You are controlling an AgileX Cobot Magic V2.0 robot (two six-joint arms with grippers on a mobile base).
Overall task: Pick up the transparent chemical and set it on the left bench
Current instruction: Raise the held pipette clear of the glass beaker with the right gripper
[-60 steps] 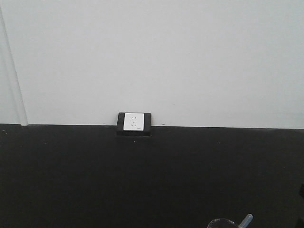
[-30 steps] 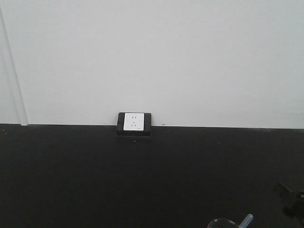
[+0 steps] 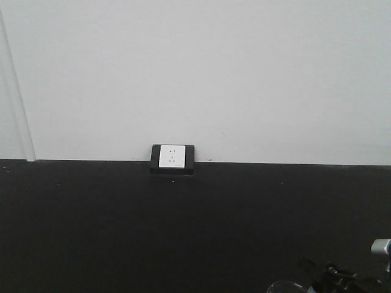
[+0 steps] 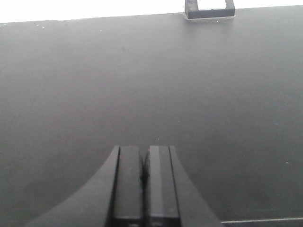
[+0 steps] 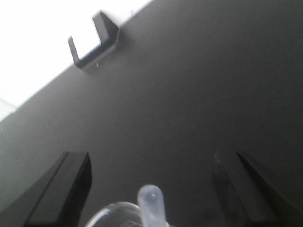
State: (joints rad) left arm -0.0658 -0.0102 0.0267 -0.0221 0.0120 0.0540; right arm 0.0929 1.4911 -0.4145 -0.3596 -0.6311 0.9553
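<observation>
The transparent chemical (image 5: pixel 110 215), a thin glass beaker with a pale rod (image 5: pixel 150 201) loose in it, stands on the black bench (image 3: pixel 122 232) well in front and right of the wall socket (image 3: pixel 173 157); likely light, slick and breakable, it wants a gentle hold on its side wall below the rim, kept upright. The right gripper (image 5: pixel 151 163) faces it spread wide and empty, and the left gripper (image 4: pixel 144 182) is pressed closed on nothing. Only the rim and rod tip show, so its fill is unknowable.
</observation>
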